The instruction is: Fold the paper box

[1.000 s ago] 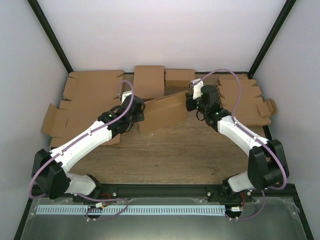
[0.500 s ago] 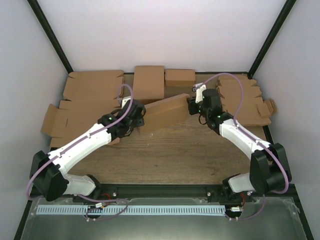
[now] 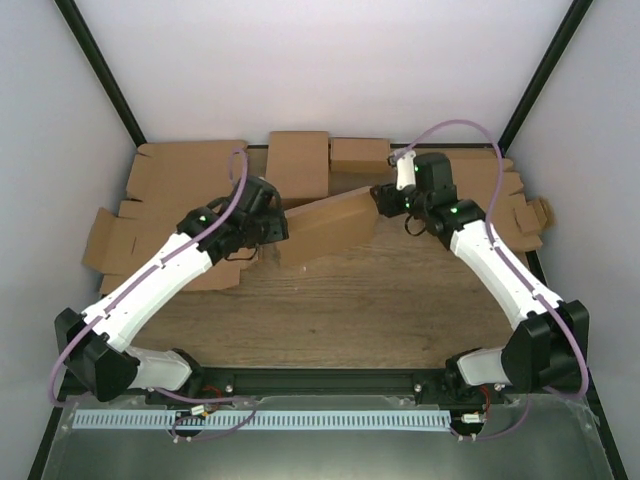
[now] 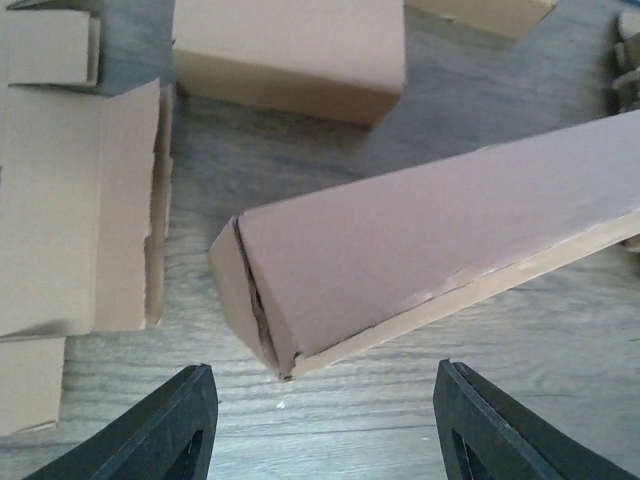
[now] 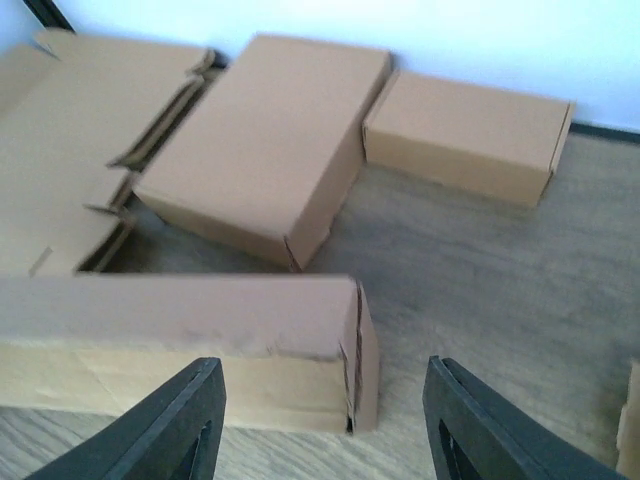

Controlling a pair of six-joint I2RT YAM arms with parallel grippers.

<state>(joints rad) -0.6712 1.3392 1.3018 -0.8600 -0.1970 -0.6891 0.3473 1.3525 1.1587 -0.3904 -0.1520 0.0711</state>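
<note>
The paper box (image 3: 325, 225) lies folded shut on the wooden table, a long brown cardboard shape slanting up to the right between both arms. My left gripper (image 3: 274, 226) stands open just off its left end. In the left wrist view the paper box's corner (image 4: 440, 230) sits a little ahead of the left gripper (image 4: 322, 372), touching neither finger. My right gripper (image 3: 386, 200) is open at the right end. In the right wrist view the paper box's end (image 5: 180, 315) lies ahead of the right gripper (image 5: 325, 365), and no finger touches it.
Two closed cardboard boxes stand at the back, a larger one (image 3: 298, 165) and a smaller one (image 3: 360, 155). Flat cardboard blanks (image 3: 185, 172) cover the back left, and a stack of notched blanks (image 3: 500, 205) lies at the right. Black frame posts rise at both back corners.
Both grippers have opened, let go of the box's ends and drawn back a little. The box now rests on the table by itself.
</note>
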